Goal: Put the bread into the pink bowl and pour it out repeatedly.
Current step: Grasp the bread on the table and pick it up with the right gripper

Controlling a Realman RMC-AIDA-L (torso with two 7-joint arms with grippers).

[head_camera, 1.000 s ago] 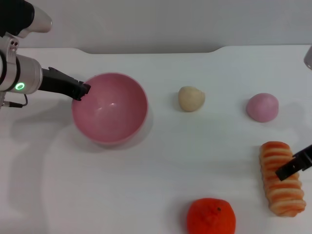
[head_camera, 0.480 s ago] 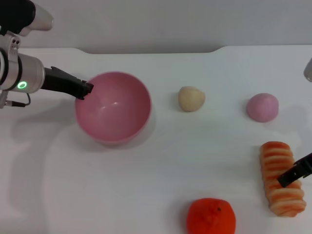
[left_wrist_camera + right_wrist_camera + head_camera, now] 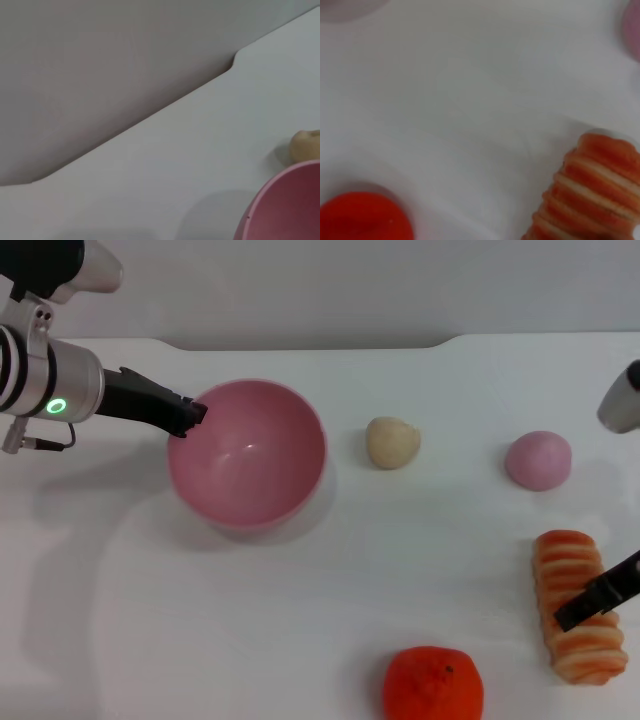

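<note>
The bread point(image 3: 577, 607) lies flat on the white table point(image 3: 330, 590), well apart from the pink bowl point(image 3: 248, 455) and on the far side of the scene from it. Its long axis runs roughly away from the robot, one end pointing toward the small pink ball point(image 3: 538, 460) and the other toward the near edge. It looks soft and light, with ridges that should give grip, so it would likely squash under a hard pinch. The best hold seems to be across the short width at mid-length.

The right hand point(image 3: 594, 602) sits over the bread's middle, a dark finger crossing its ridges; it is still open and has not clamped down. In the right wrist view the bread point(image 3: 590, 192) fills one corner, with the orange fruit point(image 3: 364, 216) nearby.

The left hand point(image 3: 188, 415) is at the bowl's rim on the side away from the bread, seemingly clenched on the edge. The bowl stands empty and tips slightly. A beige ball point(image 3: 391, 442) lies between the bowl and the pink ball, and the orange fruit point(image 3: 433, 683) rests on the table near the bread.
</note>
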